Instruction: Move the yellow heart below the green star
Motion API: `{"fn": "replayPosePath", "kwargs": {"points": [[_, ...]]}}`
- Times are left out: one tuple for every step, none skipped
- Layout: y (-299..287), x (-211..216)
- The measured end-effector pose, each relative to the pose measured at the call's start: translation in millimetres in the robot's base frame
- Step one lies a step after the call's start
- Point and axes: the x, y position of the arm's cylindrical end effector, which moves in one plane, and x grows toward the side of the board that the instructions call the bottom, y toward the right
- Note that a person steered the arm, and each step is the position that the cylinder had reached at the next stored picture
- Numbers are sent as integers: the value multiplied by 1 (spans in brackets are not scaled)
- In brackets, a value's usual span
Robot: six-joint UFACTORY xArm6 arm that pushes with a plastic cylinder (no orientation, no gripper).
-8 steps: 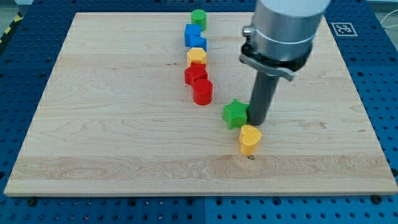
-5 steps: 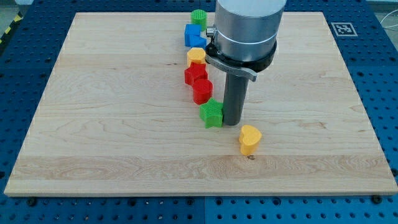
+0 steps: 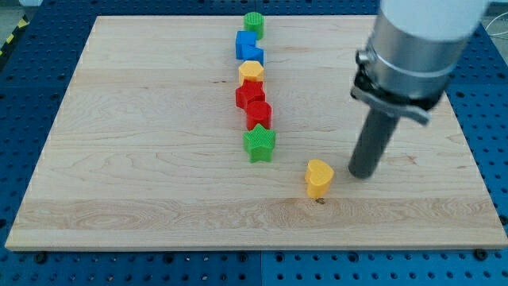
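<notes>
The yellow heart (image 3: 318,177) lies on the wooden board (image 3: 143,159), below the middle. The green star (image 3: 259,143) lies up and to its left, touching the lower red block (image 3: 259,114) at the bottom of a column of blocks. My tip (image 3: 362,174) is just to the right of the yellow heart, a small gap apart, and far right of the green star.
The column runs up the view's middle: two red blocks, a yellow hexagon (image 3: 252,72), two blue blocks (image 3: 249,48) and a green cylinder (image 3: 253,22) at the top. The board's edges drop to a blue perforated table.
My tip pushed the green star left against the red block, then swung right to the yellow heart's right side. The yellow heart has not moved.
</notes>
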Motion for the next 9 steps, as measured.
{"fn": "replayPosePath", "kwargs": {"points": [[-15, 2], [-31, 1], [-32, 9], [-44, 12], [-69, 12], [-80, 12], [-84, 12], [-101, 11], [-114, 11]]}}
